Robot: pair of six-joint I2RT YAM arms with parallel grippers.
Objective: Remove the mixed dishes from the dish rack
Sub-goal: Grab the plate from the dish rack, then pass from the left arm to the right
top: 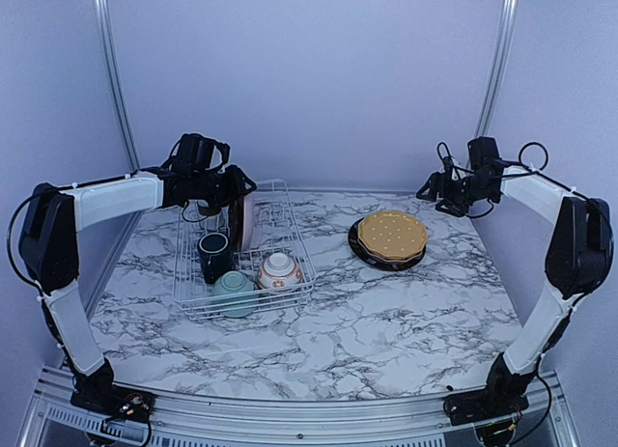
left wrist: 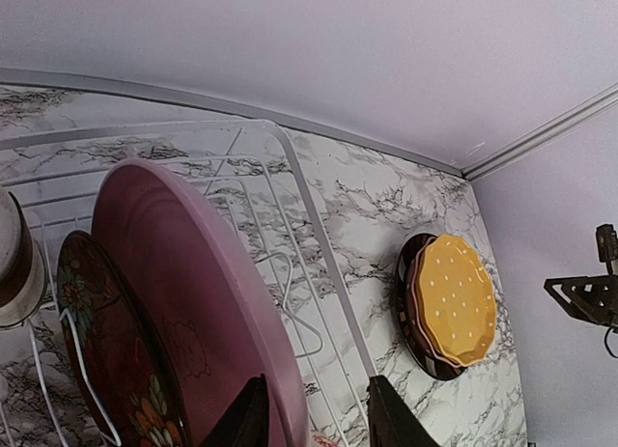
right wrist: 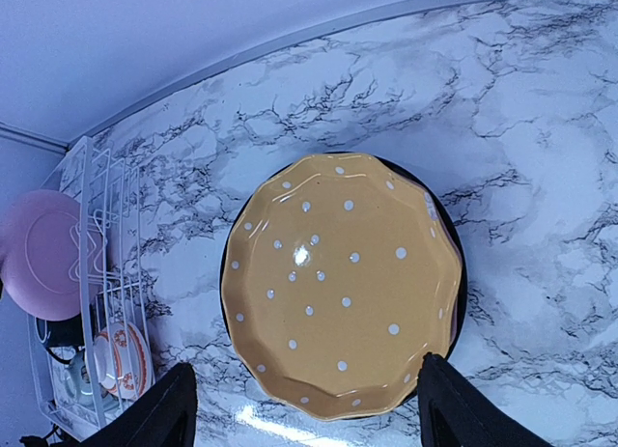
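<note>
The white wire dish rack (top: 246,308) stands left of centre. In it a pink plate (left wrist: 183,273) and a floral red plate (left wrist: 106,350) stand upright, with a white-and-brown cup (left wrist: 14,264), a dark green mug (top: 213,254), a pale green bowl (top: 235,291) and a floral bowl (top: 280,270). My left gripper (left wrist: 314,418) is open, its jaws either side of the pink plate's rim. My right gripper (right wrist: 307,408) is open and empty, high above a yellow dotted plate (right wrist: 338,283) that lies on top of a black plate (top: 359,242).
The plate stack lies on the marble table (top: 386,321) right of centre, well away from the rack. Walls enclose the table at the back and both sides. The rack's far right corner (left wrist: 309,215) is beside my left fingers.
</note>
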